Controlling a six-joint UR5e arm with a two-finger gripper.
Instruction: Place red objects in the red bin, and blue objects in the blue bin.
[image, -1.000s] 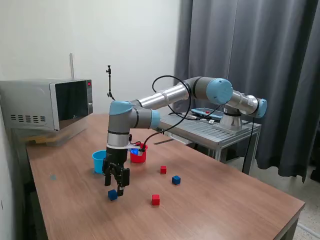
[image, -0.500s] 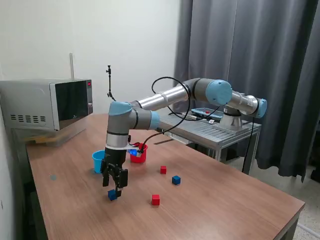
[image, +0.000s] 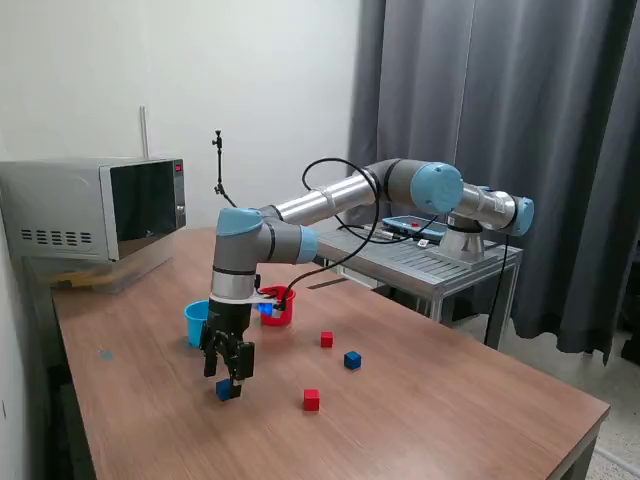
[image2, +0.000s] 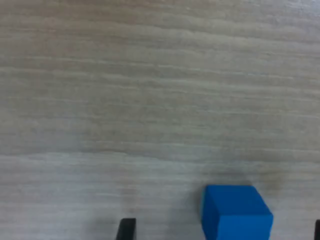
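Observation:
In the exterior view my gripper (image: 224, 375) hangs open, pointing down, just above a dark blue cube (image: 227, 390) on the wooden table. The wrist view shows that cube (image2: 235, 212) between my two dark fingertips (image2: 126, 229), apart from both and closer to one side. A second blue cube (image: 352, 360) and two red cubes (image: 327, 340) (image: 311, 400) lie to the exterior view's right of me. The light blue bin (image: 198, 322) stands just behind the gripper. The red bin (image: 279, 308) stands behind the arm's wrist, partly hidden by it.
A microwave (image: 95, 208) stands at the back on the exterior view's left. A metal side table (image: 440, 262) carries the arm's base on the exterior view's right, with dark curtains (image: 500, 120) behind. The table's edge (image: 590, 425) lies toward the exterior view's right.
The gripper has sunk a little and shifted slightly to the exterior view's left, coming down over the near blue cube. The cubes and bins have not moved.

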